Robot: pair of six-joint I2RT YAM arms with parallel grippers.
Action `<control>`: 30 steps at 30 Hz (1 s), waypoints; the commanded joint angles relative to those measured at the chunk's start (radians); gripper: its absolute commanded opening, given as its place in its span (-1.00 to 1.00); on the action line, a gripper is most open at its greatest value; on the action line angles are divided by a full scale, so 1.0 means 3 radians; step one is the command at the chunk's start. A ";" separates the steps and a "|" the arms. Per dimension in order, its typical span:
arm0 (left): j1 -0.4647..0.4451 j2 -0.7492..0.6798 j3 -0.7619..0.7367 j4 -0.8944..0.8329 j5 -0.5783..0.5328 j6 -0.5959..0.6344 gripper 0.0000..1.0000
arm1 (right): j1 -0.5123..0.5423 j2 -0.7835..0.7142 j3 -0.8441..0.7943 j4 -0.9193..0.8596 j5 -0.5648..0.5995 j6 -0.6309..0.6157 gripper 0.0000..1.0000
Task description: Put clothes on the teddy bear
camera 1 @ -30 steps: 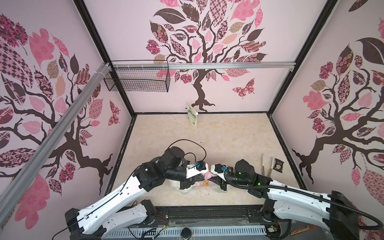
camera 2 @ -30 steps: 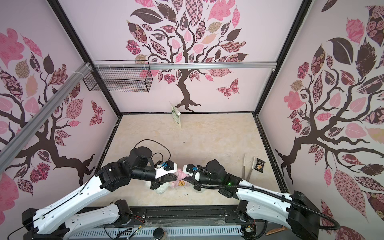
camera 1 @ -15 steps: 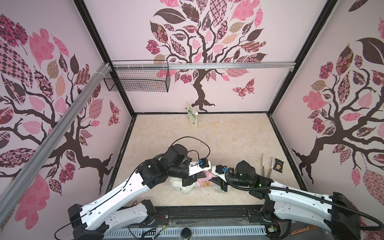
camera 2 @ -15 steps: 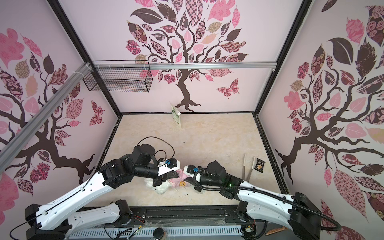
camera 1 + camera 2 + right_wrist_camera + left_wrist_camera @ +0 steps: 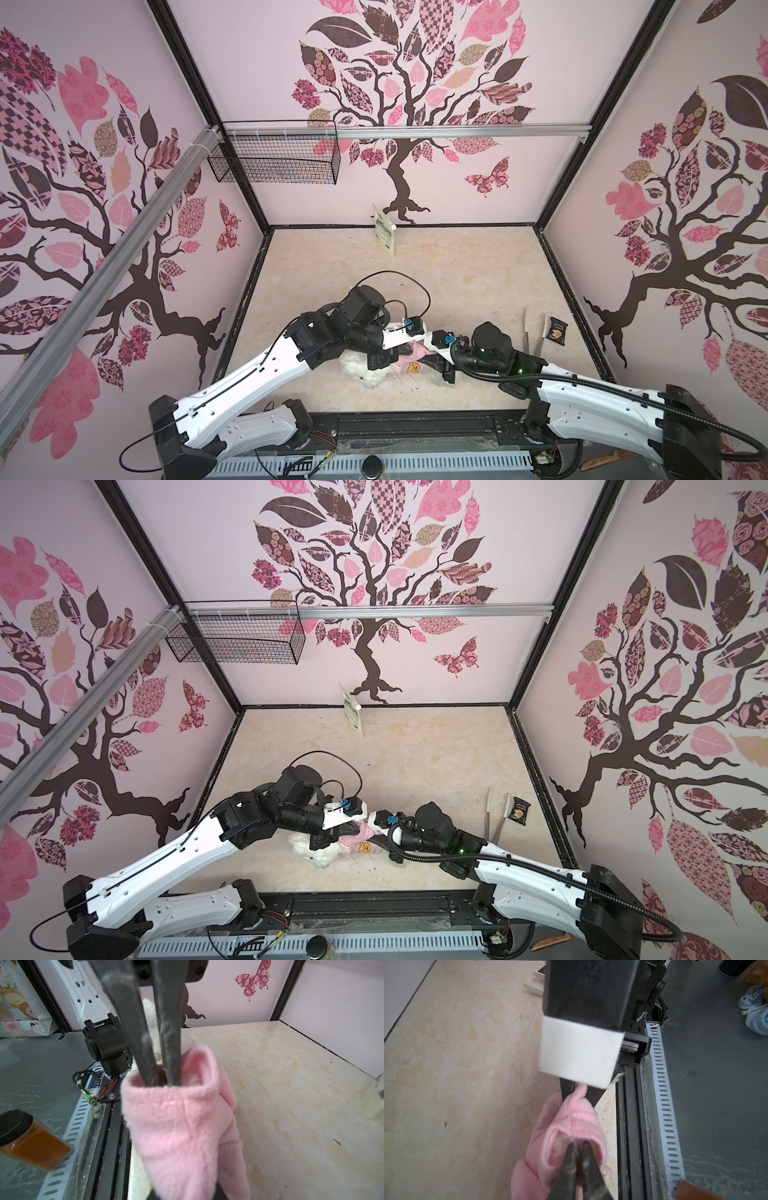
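Centrally, both tools work at the pink top (image 5: 182,1126): left tool (image 5: 578,1145) nearly closed inside a fleece opening, right tool pinching the fleece from outside, apparently to draw the teddy bear (image 5: 357,368) through.

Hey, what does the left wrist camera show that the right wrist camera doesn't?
Only the left wrist view shows pale blue baby booties on the grey floor beyond the rail, and the right arm's black-and-white gripper body looming above.

Only the right wrist view shows a jar of amber liquid with a black lid, a pink butterfly wall sticker, and white fluffy fur of the teddy bear behind the fingers.

Both show the pink fleece top, with the left arm's nearly closed dark fingers pushed into an opening of it, over the beige marbled tabletop.
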 commanded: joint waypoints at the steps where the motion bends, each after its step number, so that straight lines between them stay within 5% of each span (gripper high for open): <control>1: -0.0009 0.0031 0.0089 -0.0087 -0.0047 0.0102 -0.73 | 0.0028 -0.0059 0.0048 0.0283 -0.0021 0.0056 -0.72; 19: -0.0030 0.0160 -0.0116 0.0362 0.0041 -0.0022 -0.34 | 0.0028 -0.0051 0.0044 0.0588 -0.0177 0.0235 -0.72; 30: -0.0034 0.0375 -0.0111 -0.0123 0.0137 0.0216 -0.57 | 0.0029 -0.0226 -0.0041 0.1099 -0.0027 0.0518 -0.72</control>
